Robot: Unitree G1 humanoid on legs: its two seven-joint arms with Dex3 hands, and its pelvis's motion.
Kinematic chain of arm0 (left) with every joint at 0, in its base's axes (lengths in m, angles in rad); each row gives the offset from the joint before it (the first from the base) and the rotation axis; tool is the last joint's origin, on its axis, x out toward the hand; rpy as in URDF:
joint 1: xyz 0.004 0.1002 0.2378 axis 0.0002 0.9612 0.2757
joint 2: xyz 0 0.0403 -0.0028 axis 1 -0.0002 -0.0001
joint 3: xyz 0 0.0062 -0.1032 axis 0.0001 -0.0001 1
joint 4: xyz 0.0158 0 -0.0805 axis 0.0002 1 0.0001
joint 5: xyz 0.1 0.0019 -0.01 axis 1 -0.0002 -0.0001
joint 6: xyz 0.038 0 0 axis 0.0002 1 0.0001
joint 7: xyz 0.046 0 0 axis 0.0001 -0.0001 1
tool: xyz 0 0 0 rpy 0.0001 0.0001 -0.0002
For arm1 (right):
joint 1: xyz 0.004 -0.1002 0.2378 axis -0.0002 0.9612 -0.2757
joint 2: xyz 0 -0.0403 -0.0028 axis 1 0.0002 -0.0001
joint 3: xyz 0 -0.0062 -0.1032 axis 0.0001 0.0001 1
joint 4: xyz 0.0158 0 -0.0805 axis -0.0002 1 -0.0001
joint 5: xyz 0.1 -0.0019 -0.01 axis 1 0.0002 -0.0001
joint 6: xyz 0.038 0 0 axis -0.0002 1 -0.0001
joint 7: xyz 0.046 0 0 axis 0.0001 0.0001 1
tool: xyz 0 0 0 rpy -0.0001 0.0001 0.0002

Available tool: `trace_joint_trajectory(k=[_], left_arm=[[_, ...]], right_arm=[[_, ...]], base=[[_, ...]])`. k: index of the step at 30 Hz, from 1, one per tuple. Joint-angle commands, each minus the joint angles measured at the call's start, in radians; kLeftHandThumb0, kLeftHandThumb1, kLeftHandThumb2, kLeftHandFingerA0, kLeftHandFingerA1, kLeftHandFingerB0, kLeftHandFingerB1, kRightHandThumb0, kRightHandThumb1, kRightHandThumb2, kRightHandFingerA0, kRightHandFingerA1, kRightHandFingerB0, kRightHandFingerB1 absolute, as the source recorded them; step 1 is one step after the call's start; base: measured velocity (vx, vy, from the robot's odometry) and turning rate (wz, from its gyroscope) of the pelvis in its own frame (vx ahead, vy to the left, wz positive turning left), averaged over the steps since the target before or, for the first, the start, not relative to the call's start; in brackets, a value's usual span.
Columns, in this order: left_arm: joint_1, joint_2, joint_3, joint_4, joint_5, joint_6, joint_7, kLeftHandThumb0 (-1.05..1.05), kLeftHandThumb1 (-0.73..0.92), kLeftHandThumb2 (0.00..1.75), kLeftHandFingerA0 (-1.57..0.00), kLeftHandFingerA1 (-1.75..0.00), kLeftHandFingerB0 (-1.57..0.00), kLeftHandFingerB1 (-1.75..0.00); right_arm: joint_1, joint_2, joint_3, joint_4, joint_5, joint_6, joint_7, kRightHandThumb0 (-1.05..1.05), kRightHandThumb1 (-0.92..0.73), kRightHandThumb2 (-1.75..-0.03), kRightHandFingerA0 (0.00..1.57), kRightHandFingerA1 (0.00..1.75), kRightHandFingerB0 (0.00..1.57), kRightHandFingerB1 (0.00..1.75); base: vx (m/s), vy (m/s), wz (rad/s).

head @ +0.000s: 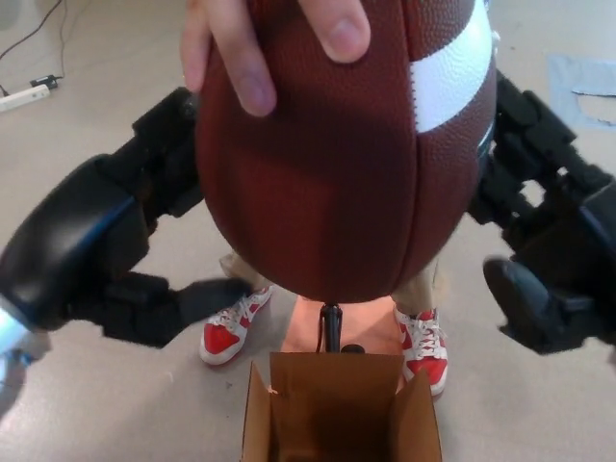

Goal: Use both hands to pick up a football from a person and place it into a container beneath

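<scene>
While held, pebbled oval football [337, 183], open cardboard box [337, 414]

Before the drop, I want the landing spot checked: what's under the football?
Under the football stands an open cardboard box, its flaps up. Between them show a person's red and white shoes and a black stem. The box's floor lies below the picture's edge, unseen.

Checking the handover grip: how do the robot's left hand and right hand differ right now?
The black left hand sits lower beside the brown football, thumb pointing inward under it; the black right hand has its thumb curled lower right. The left looks blurred, the right sharper. Both are open, flanking the ball.
</scene>
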Motion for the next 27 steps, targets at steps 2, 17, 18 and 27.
trace_joint_trajectory(k=[2,17,18,27], left_arm=[[0.036,-0.193,-0.243,-0.052,0.243,-0.088,0.23,-0.92,0.87,1.09,0.0,-0.01,0.0,0.0],[0.056,-0.306,-0.393,-0.031,0.441,-0.1,0.395,-0.75,0.83,1.14,0.0,-0.18,-0.02,-0.2],[0.052,-0.308,-0.397,-0.027,0.446,-0.098,0.401,-0.74,0.83,1.15,0.0,-0.18,-0.02,-0.21],[0.034,-0.32,-0.408,0.015,0.463,-0.088,0.437,-0.77,0.85,1.16,0.0,-0.16,-0.01,-0.2]], right_arm=[[0.036,0.237,0.273,0.021,-0.351,-0.11,-0.299,-0.8,-0.77,-0.96,0.0,0.03,0.0,0.08],[0.016,0.327,0.345,0.103,-0.437,-0.154,-0.386,-0.77,-0.92,-0.8,0.02,0.11,0.01,0.2],[0.016,0.33,0.347,0.105,-0.437,-0.153,-0.389,-0.81,-0.82,-1.03,0.0,0.1,0.01,0.17],[-0.001,0.32,0.341,0.118,-0.434,-0.114,-0.416,-0.76,-0.87,-1.18,0.0,0.17,0.03,0.21]], base=[[0.0,0.0,0.0],[0.0,0.0,0.0],[0.0,0.0,0.0],[0.0,0.0,0.0]])
